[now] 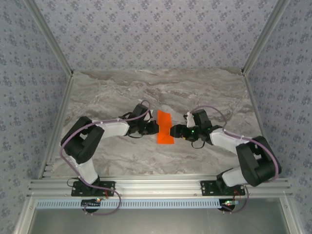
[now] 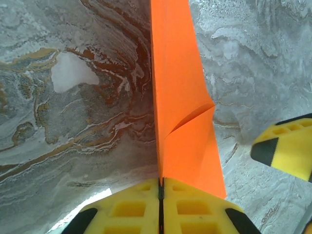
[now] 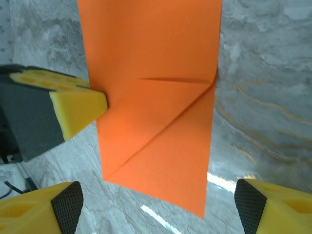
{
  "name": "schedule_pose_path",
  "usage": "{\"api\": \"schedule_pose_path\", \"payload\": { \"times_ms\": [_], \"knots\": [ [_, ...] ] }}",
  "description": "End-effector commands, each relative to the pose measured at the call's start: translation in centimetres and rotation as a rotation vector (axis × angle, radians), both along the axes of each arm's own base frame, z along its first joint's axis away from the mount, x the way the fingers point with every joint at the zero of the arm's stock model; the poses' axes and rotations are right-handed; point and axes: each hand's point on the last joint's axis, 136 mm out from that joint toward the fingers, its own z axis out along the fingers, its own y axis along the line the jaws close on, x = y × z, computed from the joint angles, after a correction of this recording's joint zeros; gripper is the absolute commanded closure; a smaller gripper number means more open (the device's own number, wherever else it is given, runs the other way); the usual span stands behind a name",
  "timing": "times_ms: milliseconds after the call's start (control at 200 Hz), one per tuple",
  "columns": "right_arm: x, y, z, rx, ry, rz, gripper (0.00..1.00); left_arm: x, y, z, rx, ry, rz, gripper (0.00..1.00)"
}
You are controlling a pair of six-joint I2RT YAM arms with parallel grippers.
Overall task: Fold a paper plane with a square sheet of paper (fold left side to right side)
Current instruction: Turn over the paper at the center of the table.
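Pinching the paper (image 2: 178, 97) at its left edge, the left gripper (image 2: 161, 187) was clamped on it, likely to carry that side rightward. The paper sat mid-table (image 1: 122, 92), diagonally creased, between both grippers. The right gripper (image 3: 158, 200) hung near its right edge, jaws apart, probably about to grip that edge.

From above, I have the sheet of paper (image 1: 165, 127) near the middle of the table (image 1: 117, 92), between the two grippers. The left gripper (image 1: 155, 127) sits at its left edge and the right gripper (image 1: 175, 130) just beside its right edge. Both arms reach in from the near edge. On the left wrist camera the fingers (image 2: 195, 209) meet on the sheet's near edge, and the sheet runs away ahead of them. I can't tell whether it lies flat on the table or hangs just above it.
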Motion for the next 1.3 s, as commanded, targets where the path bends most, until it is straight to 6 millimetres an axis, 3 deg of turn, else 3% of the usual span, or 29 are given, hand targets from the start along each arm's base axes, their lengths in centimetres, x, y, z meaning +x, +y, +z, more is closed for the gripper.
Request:
{"api": "schedule_pose_path", "payload": {
  "times_ms": [0, 195, 380, 455, 520, 660, 894, 984, 1169, 1294],
  "knots": [
    [1.6, 1.9, 1.7, 0.108, -0.015, 0.003, 0.15, 0.4, 0.1, 1.7, -0.044, -0.039, 0.013, 0.93],
    [2.1, 1.7, 2.0, 0.115, -0.029, -0.018, 0.16, 0.2, 0.8, 4.2, -0.048, -0.081, 0.022, 0.93],
    [1.9, -1.5, 2.5, -0.06, -0.095, -0.07, 0.16, -0.2, 6.2, 5.6, 0.282, -0.132, 0.079, 0.94],
    [1.7, -2.4, 3.0, -0.09, -0.115, -0.087, 0.14, -0.7, 7.1, 6.6, 0.333, -0.152, 0.077, 0.94],
    [1.6, -2.2, 3.8, -0.042, -0.127, -0.087, 0.13, -1.1, 6.5, 7.4, 0.27, -0.16, 0.068, 0.94],
    [1.4, 0.4, 7.2, 0.234, -0.177, -0.035, 0.14, -1.9, 4.2, 10.3, 0.037, -0.189, 0.06, 0.94],
    [0.4, 1.9, 13.7, 0.48, -0.337, 0.08, 0.01, -3.5, 2.5, 17.9, -0.233, -0.299, 0.003, 0.93],
    [-0.1, 2.2, 16.0, 0.547, -0.384, 0.117, 0.0, -4.5, 1.8, 20.5, -0.352, -0.328, -0.037, 0.94],
    [-0.7, 2.4, 19.7, 0.65, -0.454, 0.15, 0.01, -5.8, 1.1, 23.2, -0.495, -0.35, -0.088, 0.93],
    [-1.0, 2.9, 21.1, 0.687, -0.461, 0.162, 0.01, -6.4, 0.6, 24.4, -0.57, -0.354, -0.117, 0.93]
  ]
}}
